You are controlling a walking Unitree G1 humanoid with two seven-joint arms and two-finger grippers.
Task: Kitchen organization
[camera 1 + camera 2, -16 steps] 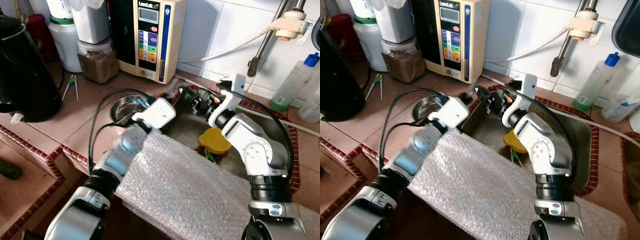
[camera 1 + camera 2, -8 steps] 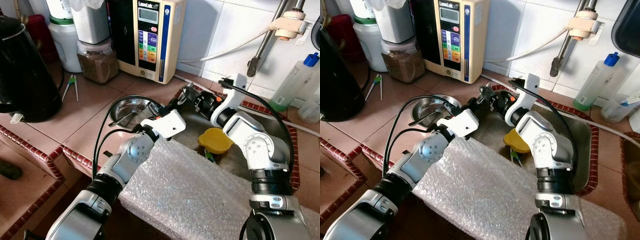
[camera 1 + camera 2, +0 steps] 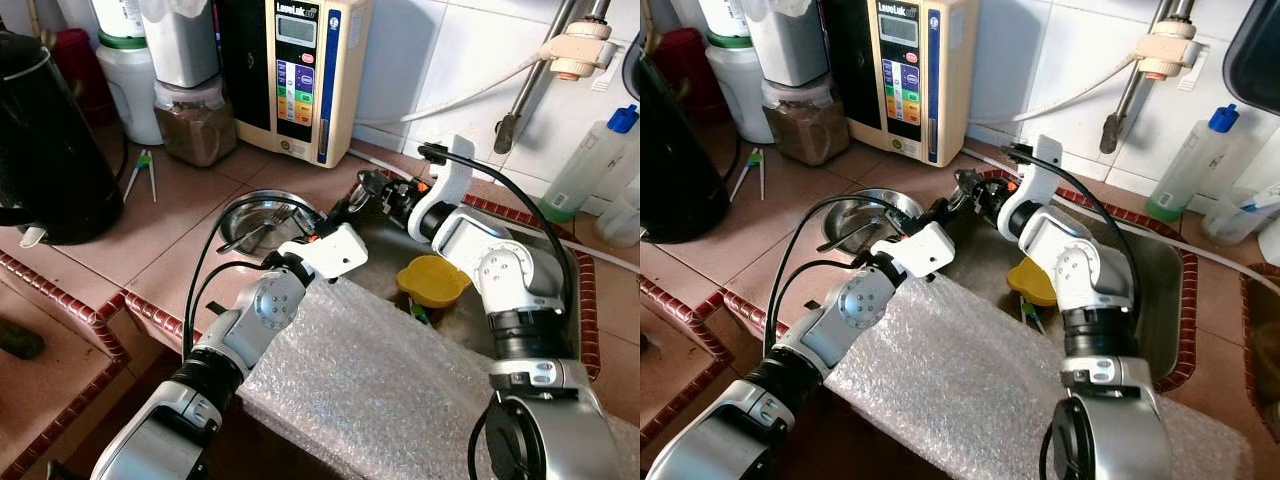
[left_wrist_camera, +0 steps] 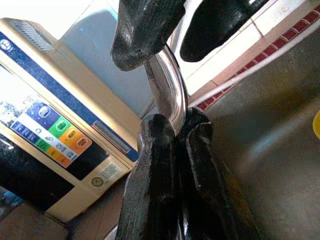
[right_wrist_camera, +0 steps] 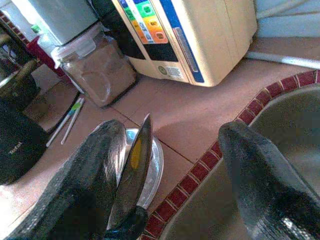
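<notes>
Steel shines in the left eye view: a bowl (image 3: 255, 215) on the tiled counter (image 3: 170, 215) beside the sink (image 3: 560, 300), where both grippers meet above the sink's edge. In the left wrist view, the left gripper (image 4: 175, 135) pinches a curved steel ladle (image 4: 167, 87). In the right wrist view, the right gripper (image 5: 185, 150) stands wide, one finger (image 5: 95, 165) against the ladle's bowl.
</notes>
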